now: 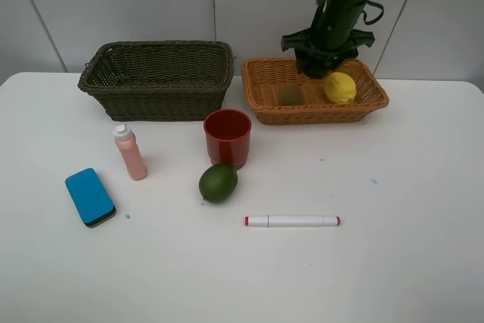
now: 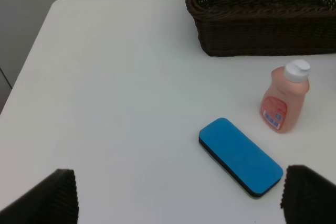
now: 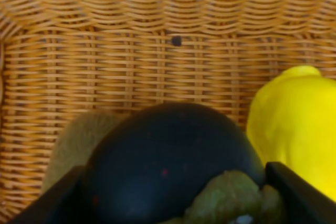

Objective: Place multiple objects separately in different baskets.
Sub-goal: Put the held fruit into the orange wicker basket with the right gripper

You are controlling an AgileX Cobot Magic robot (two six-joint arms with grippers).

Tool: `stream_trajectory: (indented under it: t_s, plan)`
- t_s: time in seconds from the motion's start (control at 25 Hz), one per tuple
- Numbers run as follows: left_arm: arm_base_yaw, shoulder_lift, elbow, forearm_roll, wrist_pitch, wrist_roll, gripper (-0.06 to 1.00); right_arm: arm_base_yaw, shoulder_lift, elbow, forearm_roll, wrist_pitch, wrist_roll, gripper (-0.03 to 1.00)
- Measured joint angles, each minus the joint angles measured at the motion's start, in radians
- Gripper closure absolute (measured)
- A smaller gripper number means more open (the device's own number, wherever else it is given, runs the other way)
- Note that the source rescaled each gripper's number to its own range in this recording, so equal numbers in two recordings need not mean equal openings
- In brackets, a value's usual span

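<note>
My right gripper [image 1: 323, 60] hangs over the light orange basket [image 1: 314, 116] and is shut on the dark mangosteen [image 3: 168, 161], which fills the gap between its fingers [image 3: 296, 195] in the right wrist view. The yellow lemon [image 1: 340, 87] and the brown kiwi [image 1: 290, 94] lie in that basket. They also show in the right wrist view, the lemon [image 3: 296, 124] and the kiwi [image 3: 79, 140] on either side of the mangosteen. My left gripper [image 2: 181, 184] is open and empty over the table near the blue eraser [image 2: 240, 157]. It is out of the exterior view.
The dark olive basket [image 1: 155, 73] stands at the back left. On the table are the red cup [image 1: 227, 136], the green round fruit [image 1: 218, 182], the pink bottle [image 1: 131, 153], the eraser [image 1: 90, 197] and the white marker [image 1: 292, 221].
</note>
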Motion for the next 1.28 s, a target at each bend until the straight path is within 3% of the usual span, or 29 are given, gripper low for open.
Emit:
stream_trajectory:
  t_s: [0.48,0.84,0.96,1.0,1.28]
  plan:
    - [0.000,0.000,0.000,0.000,0.000,0.000,-0.06,0.000,0.029,0.000,0.014,-0.021,0.000,0.32]
    - [0.000,0.000,0.000,0.000,0.000,0.000,-0.06,0.000,0.029,0.000,0.013,0.037,-0.012,0.31]
    - [0.000,0.000,0.000,0.000,0.000,0.000,-0.06,0.001,0.029,0.000,0.010,0.040,-0.024,0.07]
    - [0.000,0.000,0.000,0.000,0.000,0.000,-0.06,0.001,0.029,0.000,0.010,0.041,-0.025,0.04]
    - [0.000,0.000,0.000,0.000,0.000,0.000,-0.06,0.001,0.028,0.000,0.015,0.059,-0.026,-0.03]
